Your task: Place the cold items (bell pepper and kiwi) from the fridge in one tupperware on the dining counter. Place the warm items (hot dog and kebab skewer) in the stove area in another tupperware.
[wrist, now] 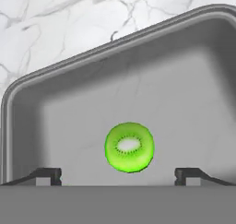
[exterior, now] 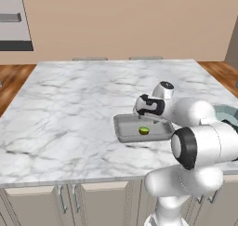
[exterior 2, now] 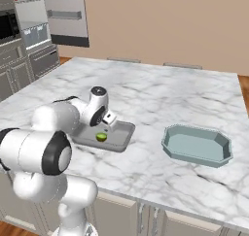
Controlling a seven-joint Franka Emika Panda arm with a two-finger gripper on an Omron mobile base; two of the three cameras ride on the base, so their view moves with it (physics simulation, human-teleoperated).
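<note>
A halved green kiwi [wrist: 129,147] lies on the floor of a grey tupperware [wrist: 69,103] on the marble dining counter [exterior: 69,99]. My gripper [wrist: 119,174] hangs just above it, open, with one fingertip on each side of the kiwi and touching nothing. From the base views the hand [exterior: 149,107] points down over the grey tupperware [exterior: 122,129] with the kiwi [exterior: 144,130] in its near middle part. The right base view also has the gripper [exterior 2: 105,125] above the kiwi [exterior 2: 101,137] in the grey tupperware [exterior 2: 124,133]. The bell pepper, hot dog and kebab skewer are out of view.
A second, teal tupperware [exterior 2: 168,135] stands on the counter to the right, its corner [exterior: 225,112] behind my arm. Wall ovens and cabinets [exterior 2: 29,36] stand at the far left. Two chair backs [exterior: 116,58] line the counter's far edge.
</note>
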